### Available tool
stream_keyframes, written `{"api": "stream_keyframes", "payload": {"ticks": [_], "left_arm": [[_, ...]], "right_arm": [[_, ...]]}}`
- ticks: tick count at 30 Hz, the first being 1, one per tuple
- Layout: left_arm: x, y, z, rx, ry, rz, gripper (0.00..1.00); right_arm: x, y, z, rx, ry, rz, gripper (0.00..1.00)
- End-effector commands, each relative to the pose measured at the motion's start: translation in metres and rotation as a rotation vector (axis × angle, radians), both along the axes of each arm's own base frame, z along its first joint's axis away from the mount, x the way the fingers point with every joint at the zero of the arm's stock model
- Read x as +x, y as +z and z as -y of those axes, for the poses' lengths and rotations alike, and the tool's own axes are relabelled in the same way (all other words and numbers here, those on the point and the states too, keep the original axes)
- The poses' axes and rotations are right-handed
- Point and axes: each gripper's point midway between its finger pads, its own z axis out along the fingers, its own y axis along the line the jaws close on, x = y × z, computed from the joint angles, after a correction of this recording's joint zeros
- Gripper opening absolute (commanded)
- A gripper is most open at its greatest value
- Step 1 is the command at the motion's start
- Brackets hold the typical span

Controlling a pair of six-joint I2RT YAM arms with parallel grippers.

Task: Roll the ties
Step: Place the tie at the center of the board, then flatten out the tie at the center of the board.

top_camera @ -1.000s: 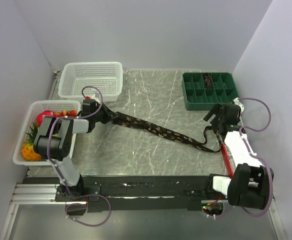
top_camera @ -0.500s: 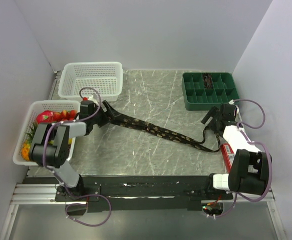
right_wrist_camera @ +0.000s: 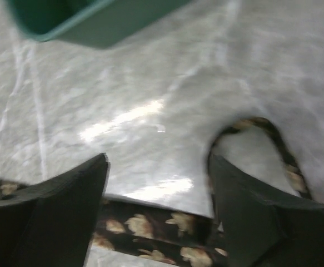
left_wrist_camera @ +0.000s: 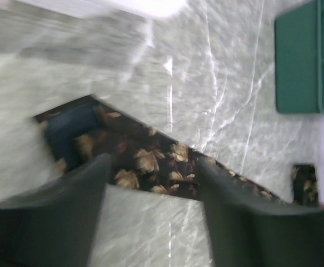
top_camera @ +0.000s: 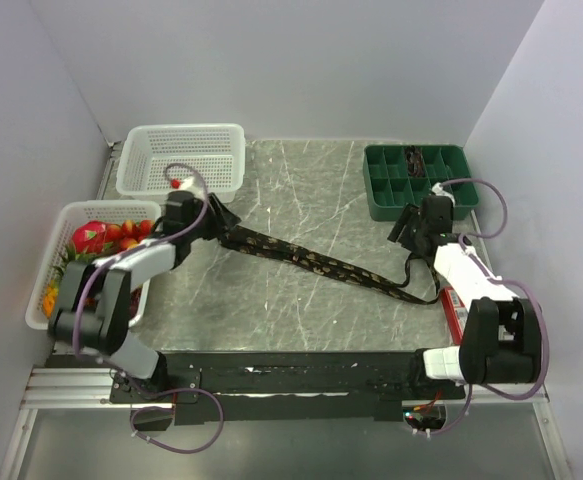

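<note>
- Left end effector (left_wrist_camera: 153, 167): spread wide, straddling the tie (left_wrist_camera: 145, 161) at its broad end, likely to start rolling there.
- Right end effector (right_wrist_camera: 159, 167): equally wide, above the narrow end looped on the tabletop (right_wrist_camera: 150, 83).

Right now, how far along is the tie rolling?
Nothing looks rolled yet: the tie lies stretched flat across the table, its narrow end looped. In hand: the left hand and right hand, both open, hover over opposite ends. Left: still open, closing. Something dark sits in the green tray; too small to identify.
</note>
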Motion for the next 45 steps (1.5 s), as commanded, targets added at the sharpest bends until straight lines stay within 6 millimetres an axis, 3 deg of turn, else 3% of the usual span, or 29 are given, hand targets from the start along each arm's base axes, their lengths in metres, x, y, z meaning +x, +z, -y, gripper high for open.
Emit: {"api": "stream_keyframes", "payload": {"ticks": [1, 2, 3, 6, 10, 13, 15, 18, 19, 25, 32, 35, 40, 45], "left_arm": [[0.020, -0.004, 0.048, -0.018, -0.129, 0.024, 0.17], [0.021, -0.022, 0.054, -0.014, -0.135, -0.016, 0.01], [0.023, -0.030, 0.056, -0.023, -0.130, -0.039, 0.01], [0.026, -0.058, 0.057, -0.031, -0.121, -0.096, 0.01], [0.017, -0.091, 0.045, -0.039, -0.069, -0.160, 0.01], [0.014, -0.109, 0.016, -0.054, 0.034, -0.217, 0.01], [0.009, -0.119, -0.003, -0.028, 0.114, -0.258, 0.01], [0.002, -0.126, -0.031, 0.007, 0.203, -0.293, 0.01], [0.003, -0.126, -0.041, 0.004, 0.236, -0.298, 0.01], [-0.001, -0.117, -0.050, -0.062, 0.267, -0.288, 0.01], [-0.004, -0.101, -0.063, -0.076, 0.301, -0.258, 0.01], [-0.006, -0.098, -0.070, -0.088, 0.327, -0.254, 0.01], [-0.009, -0.099, -0.082, -0.085, 0.364, -0.264, 0.01], [-0.011, -0.102, -0.091, -0.083, 0.380, -0.274, 0.01]], "right_arm": [[0.019, 0.007, -0.012, 0.010, 0.054, 0.034, 0.58], [0.021, 0.005, -0.016, 0.029, 0.068, 0.026, 0.48], [0.021, 0.004, -0.020, 0.046, 0.087, 0.021, 0.29], [0.023, -0.003, -0.026, 0.072, 0.103, -0.012, 0.00], [0.021, -0.015, -0.027, 0.080, 0.104, -0.060, 0.00], [0.018, -0.024, -0.022, 0.056, 0.091, -0.111, 0.00], [0.016, -0.029, -0.029, 0.034, 0.120, -0.131, 0.00], [0.013, -0.034, -0.027, 0.005, 0.115, -0.150, 0.00], [0.011, -0.036, -0.027, 0.007, 0.113, -0.159, 0.00], [0.007, -0.052, -0.023, -0.004, 0.095, -0.262, 0.00], [0.004, -0.045, -0.020, -0.007, 0.074, -0.311, 0.00], [-0.004, -0.038, -0.014, -0.021, 0.065, -0.304, 0.00], [-0.021, -0.043, -0.006, 0.020, 0.041, -0.339, 0.00], [-0.037, -0.042, -0.010, 0.078, 0.019, -0.334, 0.00]]}}
